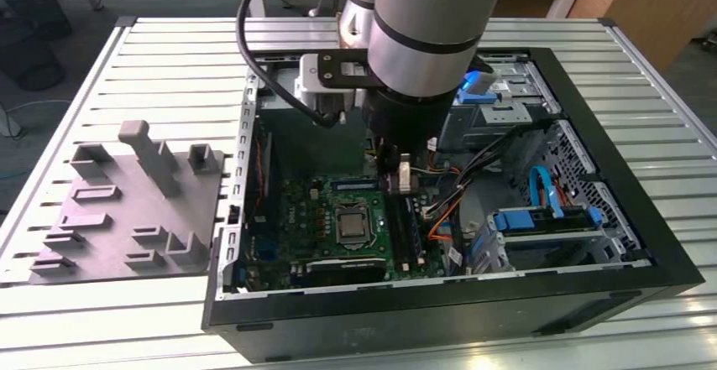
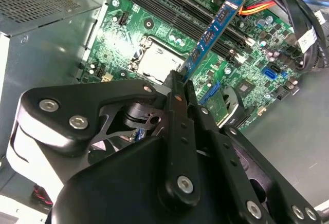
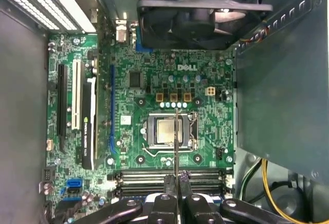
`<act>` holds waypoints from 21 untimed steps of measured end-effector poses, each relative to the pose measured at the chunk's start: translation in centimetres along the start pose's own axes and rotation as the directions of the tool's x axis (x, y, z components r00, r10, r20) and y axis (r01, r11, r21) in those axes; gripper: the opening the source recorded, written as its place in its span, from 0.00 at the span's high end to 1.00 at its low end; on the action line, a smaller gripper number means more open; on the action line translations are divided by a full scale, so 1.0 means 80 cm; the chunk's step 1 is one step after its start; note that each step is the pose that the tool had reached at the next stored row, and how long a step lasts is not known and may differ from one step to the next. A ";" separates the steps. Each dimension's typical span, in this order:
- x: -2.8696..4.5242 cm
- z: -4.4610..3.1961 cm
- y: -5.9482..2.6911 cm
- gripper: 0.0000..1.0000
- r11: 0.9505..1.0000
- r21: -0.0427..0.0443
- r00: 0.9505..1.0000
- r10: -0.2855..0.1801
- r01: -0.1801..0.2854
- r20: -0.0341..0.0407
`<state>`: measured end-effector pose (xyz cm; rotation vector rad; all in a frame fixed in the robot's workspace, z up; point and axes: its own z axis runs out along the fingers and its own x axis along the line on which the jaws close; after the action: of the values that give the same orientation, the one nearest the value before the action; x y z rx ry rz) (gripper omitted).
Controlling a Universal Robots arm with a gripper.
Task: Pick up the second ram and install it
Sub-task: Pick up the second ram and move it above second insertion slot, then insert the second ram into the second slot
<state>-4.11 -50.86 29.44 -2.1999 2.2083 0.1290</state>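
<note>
One Universal Robots arm is yours to watch, reaching down into the open computer case (image 1: 627,244) that lies on the slatted metal counter (image 1: 168,59). Its gripper (image 1: 404,181) hangs over the motherboard (image 1: 325,211), just to the exterior view's right of the CPU socket (image 1: 353,219). In the second wrist view you see the fingers (image 2: 177,88) pressed together on the second ram (image 2: 216,29), pinching one end of the dark blue strip. The rest of the strip juts out from them, running roughly at right angles to the black memory slots (image 2: 175,3) beneath it. In the first wrist view the same strip appears edge-on as a thin line (image 3: 176,142) rising from the gripper (image 3: 176,180), which sits over the rows of memory slots (image 3: 144,175) beside the CPU socket (image 3: 167,131). You cannot tell from these views whether the strip's lower edge touches a slot. The case fan (image 3: 205,13) sits at the far end of the board from the gripper. Outside the case, on the exterior view's left, you have the gray moulded holder tray (image 1: 123,211) with its upright posts, resting on the counter well apart from the gripper.
</note>
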 end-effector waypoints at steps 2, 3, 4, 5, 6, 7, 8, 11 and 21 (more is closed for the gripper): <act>0.0000 0.0003 0.000 0.86 1.000 0.000 1.000 0.000 0.000 0.000; 0.0001 0.0006 0.000 0.86 1.000 0.000 1.000 0.000 0.000 0.000; 0.0001 0.0007 0.000 0.86 1.000 0.000 1.000 0.000 0.000 0.000; 0.0001 0.0007 0.000 0.86 1.000 0.000 1.000 0.000 0.000 0.000; 0.0001 0.0007 0.000 0.86 1.000 0.000 1.000 0.000 0.000 0.000; 0.0001 0.0008 0.000 0.86 1.000 0.000 1.000 0.000 0.000 0.000; 0.0001 0.0008 0.000 0.86 1.000 0.000 1.000 0.000 0.000 0.000; 0.0001 0.0009 0.000 0.86 1.000 0.000 1.000 0.000 0.000 0.000; 0.0001 0.0010 0.000 0.86 0.998 0.005 0.998 0.063 -0.063 0.003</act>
<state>-4.11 -50.86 29.37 -2.1275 2.2747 0.1278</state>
